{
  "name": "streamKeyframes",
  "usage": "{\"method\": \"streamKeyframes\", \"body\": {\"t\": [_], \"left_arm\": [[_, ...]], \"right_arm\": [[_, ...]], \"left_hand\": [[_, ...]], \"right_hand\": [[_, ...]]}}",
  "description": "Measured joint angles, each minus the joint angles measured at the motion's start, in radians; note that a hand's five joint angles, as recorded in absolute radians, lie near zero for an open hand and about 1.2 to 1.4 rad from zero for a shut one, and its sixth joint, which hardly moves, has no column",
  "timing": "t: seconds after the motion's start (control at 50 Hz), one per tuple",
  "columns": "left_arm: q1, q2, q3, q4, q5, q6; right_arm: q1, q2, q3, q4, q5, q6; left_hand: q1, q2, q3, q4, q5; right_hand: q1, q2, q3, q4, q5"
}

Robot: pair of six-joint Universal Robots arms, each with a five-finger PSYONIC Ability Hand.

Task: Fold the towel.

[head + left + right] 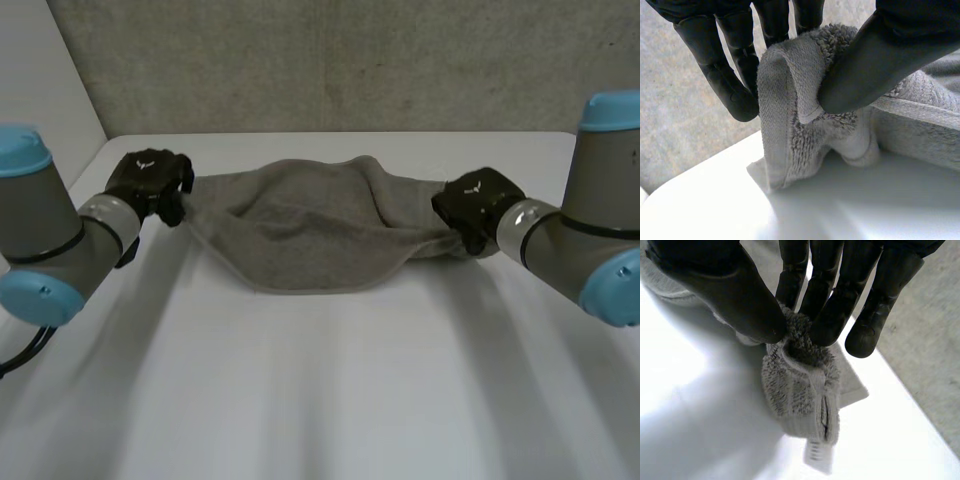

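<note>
1. in the head view, a grey terry-cloth towel [310,225] is seen stretched between the two hands over the far half of the smooth white table [330,400]. its middle is rumpled and its near hem is bowed toward the robot.
2. there, the towel's left end is met by the black left hand [150,180] and its right end by the black right hand [478,205]. how the fingers close is told by the wrist views.
3. in the left wrist view, a hemmed edge of the towel [790,115] is folded over and pinched between the left hand's thumb [880,65] and its nearly straight fingers [725,75]. the gathered cloth hangs above the table.
4. in the right wrist view, a bunched corner of the towel [800,390] is clamped between the right hand's thumb [740,295] and fingertips [830,315]. a small pale label [817,457] hangs below the bunch.
5. the table is backed by a rough grey concrete wall [350,60].
6. the grey left arm [50,245] and the grey right arm [590,235], both capped in light blue, are seen at either side.
</note>
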Motion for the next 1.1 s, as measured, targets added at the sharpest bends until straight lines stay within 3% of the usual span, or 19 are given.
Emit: {"method": "streamKeyframes", "body": {"t": [0.28, 0.4, 0.5, 0.68, 0.88, 1.1], "left_arm": [[0.119, 0.304, -0.284, -0.014, 0.017, -0.006], [0.211, 0.466, -0.404, -0.033, 0.102, -0.038], [0.238, 0.499, -0.443, -0.048, 0.159, -0.061], [0.169, 0.343, -0.382, -0.053, 0.155, -0.067], [0.076, 0.030, -0.118, -0.056, -0.042, -0.062], [0.060, -0.155, 0.106, -0.073, -0.193, -0.091]], "right_arm": [[-0.109, -0.322, 0.251, 0.126, -0.006, -0.001], [-0.185, -0.453, 0.278, 0.192, -0.069, -0.029], [-0.211, -0.468, 0.263, 0.209, -0.124, -0.049], [-0.186, -0.285, 0.162, 0.206, -0.148, -0.045], [-0.134, 0.068, -0.135, 0.200, -0.082, -0.021], [-0.100, 0.322, -0.433, 0.122, -0.009, 0.086]], "left_hand": [[0.000, 0.000, 0.001, 0.000, 0.000], [0.000, 0.000, 0.001, 0.000, 0.000], [0.000, 0.000, 0.001, 0.000, 0.000], [0.000, 0.000, 0.001, 0.000, 0.000], [0.000, 0.000, 0.001, 0.000, 0.000], [0.000, 0.000, 0.002, 0.000, 0.000]], "right_hand": [[0.000, 0.000, 0.000, 0.000, 0.000], [0.000, 0.000, 0.000, 0.000, 0.000], [0.000, 0.000, 0.000, 0.000, 0.000], [0.000, 0.000, 0.000, 0.000, 0.000], [0.000, 0.000, 0.000, 0.000, 0.000], [0.000, 0.000, 0.000, 0.000, 0.000]]}}
